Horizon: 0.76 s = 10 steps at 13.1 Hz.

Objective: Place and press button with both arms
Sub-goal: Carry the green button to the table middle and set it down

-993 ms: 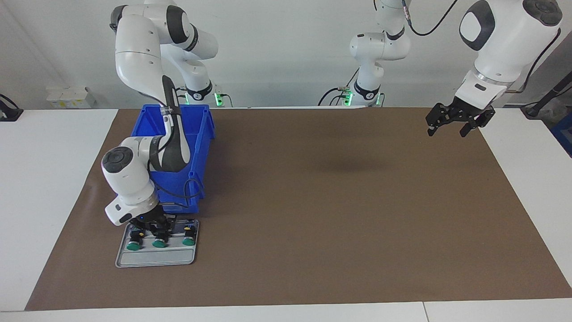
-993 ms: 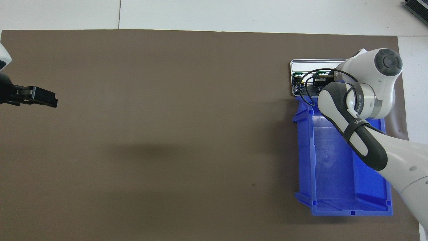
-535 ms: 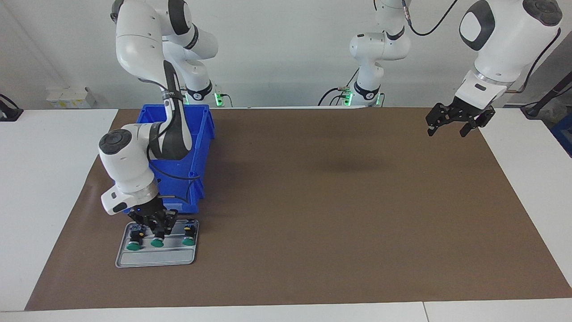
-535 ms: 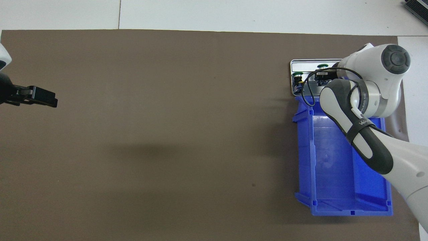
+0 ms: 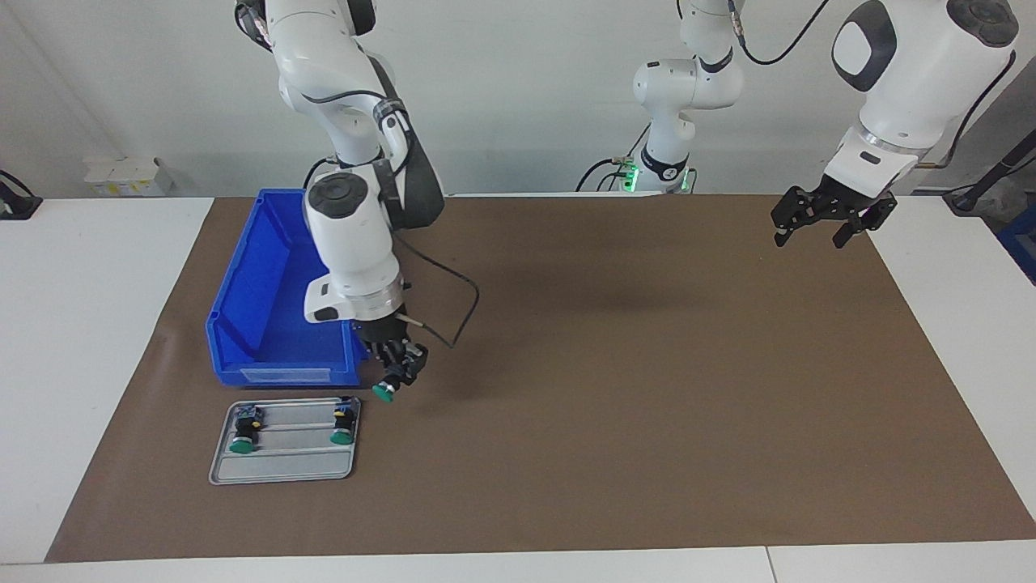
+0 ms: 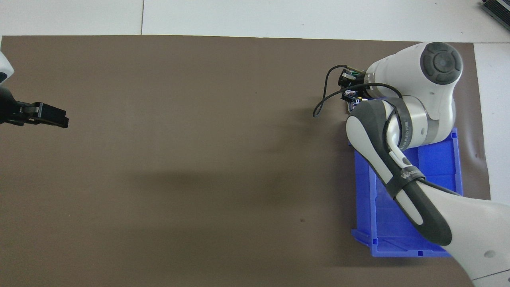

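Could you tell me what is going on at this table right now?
The right gripper holds a green button in the air over the mat, beside the blue bin and the tray. Two more buttons sit on that tray, with a gap between them. The left gripper waits, open, over the mat's other end.
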Tool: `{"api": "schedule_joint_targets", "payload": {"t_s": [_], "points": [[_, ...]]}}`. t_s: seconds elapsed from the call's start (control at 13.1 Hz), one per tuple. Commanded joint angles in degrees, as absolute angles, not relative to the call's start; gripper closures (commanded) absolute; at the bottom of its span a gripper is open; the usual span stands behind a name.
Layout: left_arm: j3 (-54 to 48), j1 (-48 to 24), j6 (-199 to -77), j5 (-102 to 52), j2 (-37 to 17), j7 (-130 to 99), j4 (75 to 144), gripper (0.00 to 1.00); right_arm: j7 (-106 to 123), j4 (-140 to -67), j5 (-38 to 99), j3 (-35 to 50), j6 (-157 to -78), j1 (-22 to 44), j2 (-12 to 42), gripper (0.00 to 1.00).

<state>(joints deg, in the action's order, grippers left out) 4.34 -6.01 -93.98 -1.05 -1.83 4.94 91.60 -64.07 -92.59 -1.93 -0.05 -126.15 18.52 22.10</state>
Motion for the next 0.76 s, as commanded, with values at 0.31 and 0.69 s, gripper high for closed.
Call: {"api": "schedule_joint_targets", "payload": {"t_s": [0.31,0.69], "points": [[3.87,-5.45,-94.57,-0.26,-0.26,4.83,93.43,0.01,-108.93,-85.64,-6.05,0.0,-121.3,30.92,24.51,1.0],[3.87,-5.45,-94.57,-0.26,-0.26,4.83,93.43,0.01,-132.32,-72.53,-7.38,0.09,-116.46,38.83,35.31,1.0]]}}
